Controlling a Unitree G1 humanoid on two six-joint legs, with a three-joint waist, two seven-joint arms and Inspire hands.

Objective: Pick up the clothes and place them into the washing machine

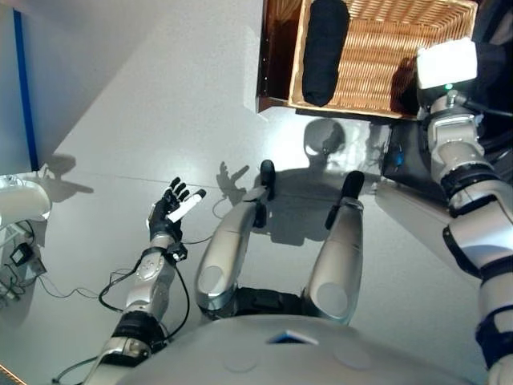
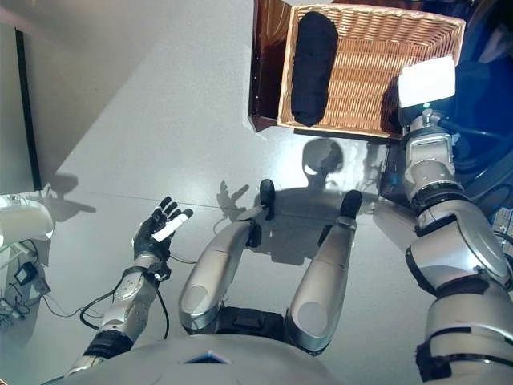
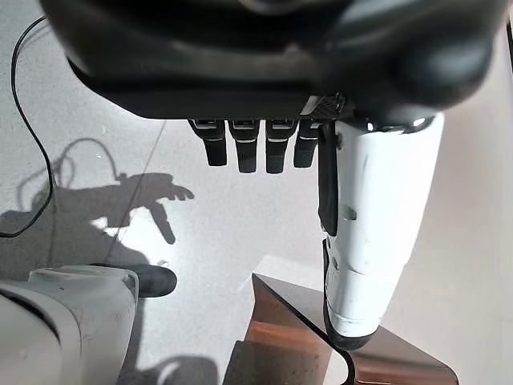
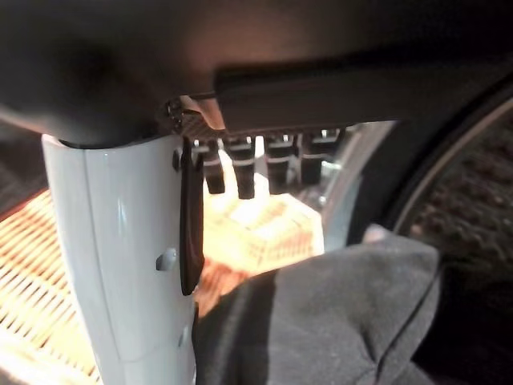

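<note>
A long black garment (image 1: 323, 52) lies in the wicker basket (image 1: 393, 56) at the top of the eye views. My right arm reaches up past the basket's right end, where its white wrist box (image 1: 446, 64) hides the hand. In the right wrist view my right hand (image 4: 120, 241) is open, its fingers (image 4: 240, 168) straight over a grey cloth (image 4: 321, 321). That cloth lies between the wicker and a dark curved rim (image 4: 437, 172). My left hand (image 1: 170, 210) hangs open and empty above the grey floor at the lower left.
The basket rests on a brown stand (image 2: 264, 72), whose corner (image 3: 304, 337) also shows in the left wrist view. A white appliance (image 1: 20, 204) with cables sits at the far left. A blue-edged panel (image 1: 24, 88) stands behind it.
</note>
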